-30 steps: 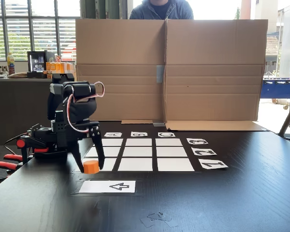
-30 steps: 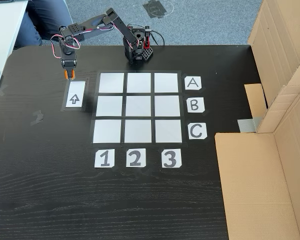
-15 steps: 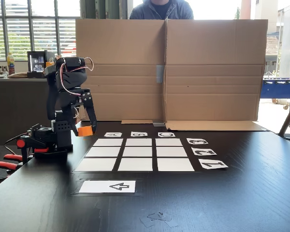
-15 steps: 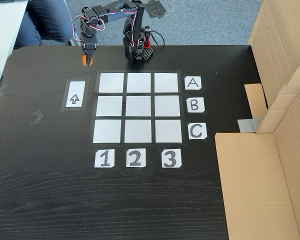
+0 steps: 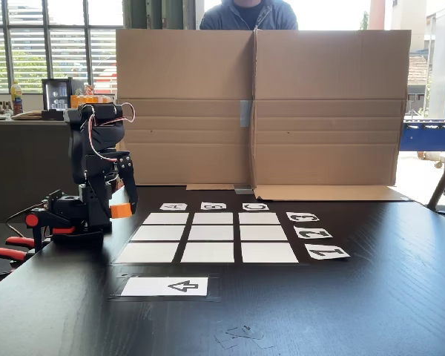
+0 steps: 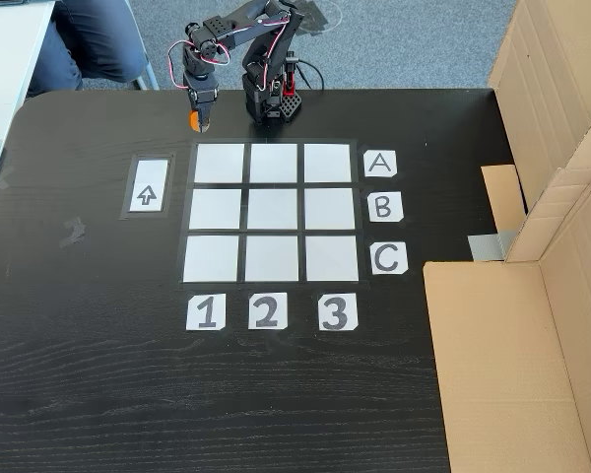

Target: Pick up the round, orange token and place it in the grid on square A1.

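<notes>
My gripper is shut on the orange token and holds it above the table, close to the arm's base. In the fixed view from above, the gripper and the token hang just beyond the corner of the grid nearest square A1. In the low fixed view, the grid lies right of the arm and square A1 is its near-left cell, bare and white. The A/B/C and 1/2/3 cards edge two sides.
A white arrow card lies beside the grid's column 1. A tall cardboard wall stands behind the table, with a person behind it. Red clamps hold the arm's base. A seated person is at the table's corner.
The gripper lifted the token off the table near the arrow card and swung it back toward the arm's base, to the grid's A1 corner.
</notes>
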`<action>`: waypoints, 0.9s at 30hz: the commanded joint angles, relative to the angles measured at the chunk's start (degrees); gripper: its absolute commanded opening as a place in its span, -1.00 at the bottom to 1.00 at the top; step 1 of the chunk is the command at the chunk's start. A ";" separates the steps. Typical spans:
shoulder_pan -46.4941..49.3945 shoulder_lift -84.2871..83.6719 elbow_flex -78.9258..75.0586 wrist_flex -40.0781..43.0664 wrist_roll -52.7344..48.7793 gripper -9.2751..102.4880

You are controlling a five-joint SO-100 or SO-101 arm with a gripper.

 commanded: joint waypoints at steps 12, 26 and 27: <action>-1.93 -6.94 5.71 -9.58 -4.57 -0.79; -7.56 -16.61 5.80 -16.00 -4.57 -0.79; -7.82 -16.88 5.80 -16.08 -4.57 -0.80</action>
